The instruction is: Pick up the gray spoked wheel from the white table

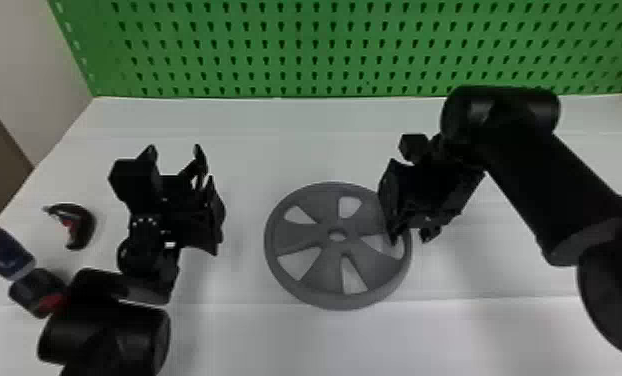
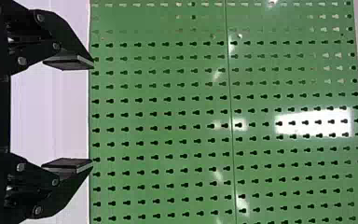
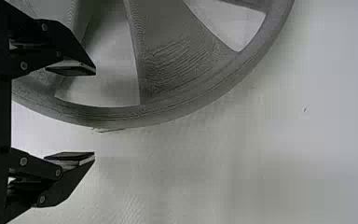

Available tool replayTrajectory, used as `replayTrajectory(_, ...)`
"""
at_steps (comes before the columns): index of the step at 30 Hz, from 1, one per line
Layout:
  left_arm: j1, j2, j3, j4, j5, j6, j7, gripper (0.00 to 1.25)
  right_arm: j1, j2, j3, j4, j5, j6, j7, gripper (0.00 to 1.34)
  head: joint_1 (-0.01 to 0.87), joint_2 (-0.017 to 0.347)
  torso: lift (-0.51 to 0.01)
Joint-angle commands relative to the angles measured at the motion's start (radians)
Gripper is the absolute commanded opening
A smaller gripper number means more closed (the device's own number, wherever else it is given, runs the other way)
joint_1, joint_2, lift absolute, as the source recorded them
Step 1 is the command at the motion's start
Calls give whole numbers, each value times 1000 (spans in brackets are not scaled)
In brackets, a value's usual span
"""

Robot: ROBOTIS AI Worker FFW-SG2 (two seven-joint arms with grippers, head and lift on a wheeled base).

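Gaping wide: R fingers (image 1: 430, 233) nr wheel rim (image 1: 351, 301), L fingers (image 1: 200, 157) off to wheel's left.

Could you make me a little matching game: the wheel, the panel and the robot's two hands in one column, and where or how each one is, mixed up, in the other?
Column one
1. Wheel
2. Panel
3. Left hand
4. Right hand

Column two
A. Green, full of holes, behind the white table
B. Open, at the wheel's right edge
C. Gray, spoked, lying on the table
D. Open, off to the wheel's left

Right pairs: 1-C, 2-A, 3-D, 4-B
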Motion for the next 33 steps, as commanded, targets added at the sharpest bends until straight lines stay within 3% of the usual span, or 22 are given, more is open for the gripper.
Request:
replayTrajectory(1, -1, 0, 0, -1, 0, 0, 0, 747, 1, 0, 1, 0, 0, 3, 0, 546, 770, 44, -98)
replayTrajectory(4, -1, 0, 0, 1, 0, 0, 0, 747, 1, 0, -3, 0, 0, 8, 1, 499, 770, 44, -98)
replayTrajectory(8, -1, 0, 0, -1, -1, 0, 0, 747, -2, 2, 6, 0, 12, 12, 0, 262, 770, 44, -98)
replayTrajectory(33, -3, 2, 1, 1, -1, 0, 0, 747, -2, -2, 10, 2, -16, -3, 1, 239, 770, 44, -98)
